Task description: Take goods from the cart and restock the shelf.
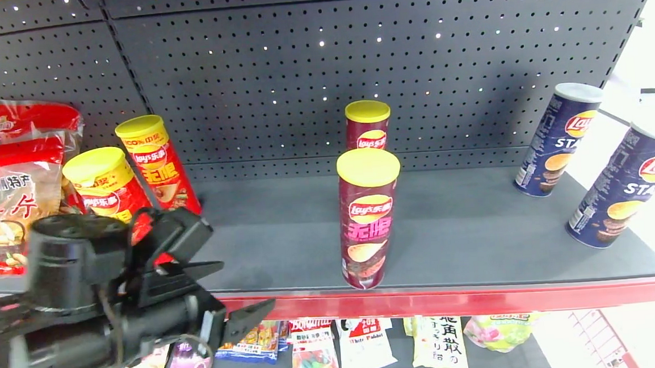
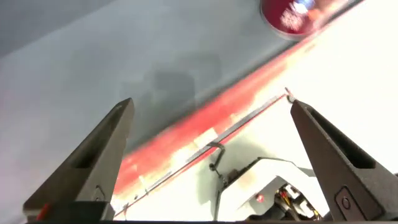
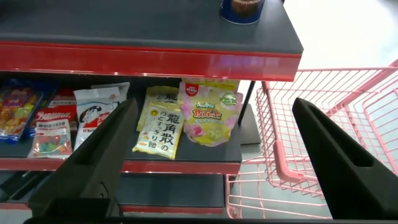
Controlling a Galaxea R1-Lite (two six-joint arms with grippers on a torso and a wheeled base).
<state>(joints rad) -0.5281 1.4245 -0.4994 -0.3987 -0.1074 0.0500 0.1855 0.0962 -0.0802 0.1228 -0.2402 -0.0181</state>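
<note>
Hovering just off the shelf's [image 1: 454, 300] red front edge, toward its left end, the left gripper [image 1: 247, 284] has its claw spread and empty. One maroon can [image 1: 366, 218] stands upright near the middle of the front edge, with a second maroon can [image 1: 367, 126] behind it by the pegboard back. Two red cans [image 1: 106, 186] and red snack bags [image 1: 13, 203] crowd the left end, and two blue cans [image 1: 555, 139] stand at the right end.

From the left wrist, the left gripper [image 2: 211, 104] gapes wide over the shelf's front edge (nothing lies between the fingers).

From the right wrist, the right gripper [image 3: 214, 102] is likewise open and empty, facing packets [image 3: 158, 127] on the lower shelf, with the pink wire cart [image 3: 272, 143] beside that shelf's end.
</note>
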